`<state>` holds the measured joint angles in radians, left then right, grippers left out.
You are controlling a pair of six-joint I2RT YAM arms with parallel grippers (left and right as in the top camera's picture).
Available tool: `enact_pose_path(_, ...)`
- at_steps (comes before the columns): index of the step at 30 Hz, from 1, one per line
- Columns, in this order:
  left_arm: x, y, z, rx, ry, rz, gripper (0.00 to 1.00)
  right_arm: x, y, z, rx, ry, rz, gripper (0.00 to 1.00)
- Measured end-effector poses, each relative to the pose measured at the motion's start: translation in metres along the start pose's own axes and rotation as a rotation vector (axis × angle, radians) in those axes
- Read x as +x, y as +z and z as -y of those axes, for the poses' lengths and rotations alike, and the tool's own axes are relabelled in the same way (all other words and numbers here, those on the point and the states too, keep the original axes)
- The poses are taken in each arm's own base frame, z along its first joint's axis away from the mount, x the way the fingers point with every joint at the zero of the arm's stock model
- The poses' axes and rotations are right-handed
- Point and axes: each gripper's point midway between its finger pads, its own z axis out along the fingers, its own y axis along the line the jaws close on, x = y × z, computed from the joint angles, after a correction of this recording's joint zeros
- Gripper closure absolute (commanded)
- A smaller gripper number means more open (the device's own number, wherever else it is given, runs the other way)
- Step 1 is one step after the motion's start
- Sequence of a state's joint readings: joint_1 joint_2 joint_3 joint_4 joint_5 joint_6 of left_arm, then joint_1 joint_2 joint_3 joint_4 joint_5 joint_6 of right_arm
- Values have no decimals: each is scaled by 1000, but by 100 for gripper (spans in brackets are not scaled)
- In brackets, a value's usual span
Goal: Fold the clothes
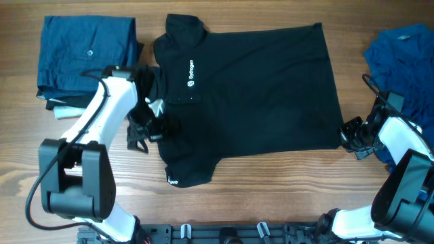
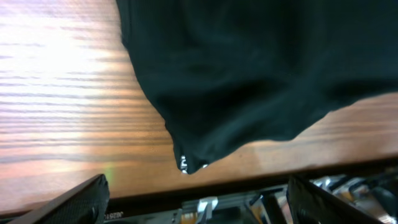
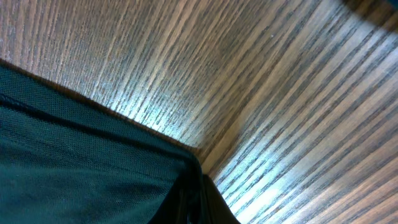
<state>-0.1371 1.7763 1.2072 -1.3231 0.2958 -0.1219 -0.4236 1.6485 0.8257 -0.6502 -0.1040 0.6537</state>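
L arm (image 1: 102, 108), R arm (image 1: 407, 146): white shells, black joints & bases, thin black cables; L hand (image 1: 146, 129), R hand (image 1: 352, 135) black.

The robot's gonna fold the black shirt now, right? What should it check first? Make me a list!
1. Right gripper shut on the black shirt at its hem corner: ok.
2. Left gripper gripping the sleeve: not ok, it is open with nothing between its fingers.
3. Shirt spread flat on the table: ok.
4. Folded blue garment and blue pile off the shirt: ok.
5. Right grip firm enough to lift: cannot tell.
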Motion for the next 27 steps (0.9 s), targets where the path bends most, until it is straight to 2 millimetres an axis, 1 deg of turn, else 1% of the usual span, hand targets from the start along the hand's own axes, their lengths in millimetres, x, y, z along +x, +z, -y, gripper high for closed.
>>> enact_pose_path(3, 9, 25, 4, 75, 8, -39, 14, 0, 0, 0, -1, 1, 0, 95)
enact_pose_path(4, 12, 30, 5, 91, 5, -50, 13, 0, 0, 0, -1, 1, 0, 95)
enact_pose_path(6, 9, 36, 6, 102, 5, -37, 12, 0, 0, 0, -1, 1, 0, 95)
enact_pose_path(9, 4, 37, 3, 83, -32, -16, 13, 0, 0, 0, -1, 1, 0, 94)
enact_pose_path(13, 2, 44, -12, 11, -92, 0, 19, 0, 0, 0, -1, 1, 0, 90)
enact_pose_path(15, 3, 48, -15, 0, -97, 0, 19, 0, 0, 0, 0, 1, 0, 90)
enact_pose_path(16, 6, 56, -19, -16, -94, -5, 18, 0, 0, 0, 0, 1, 0, 89)
enact_pose_path(17, 8, 60, -19, -20, -87, -7, 17, 0, 0, 0, 0, 1, 0, 90)
enact_pose_path(19, 20, 73, -17, -48, -56, -36, 17, 0, 0, 0, 0, 1, 0, 89)
enact_pose_path(22, 26, 81, -9, -77, -26, -46, 17, 0, 0, 0, 0, 1, 0, 89)
enact_pose_path(25, 29, 85, -1, -103, -18, -42, 21, 0, 0, 0, 0, 1, 1, 89)
enact_pose_path(27, 30, 87, -2, -145, -32, -28, 25, 0, 0, 0, 0, 1, 1, 96)
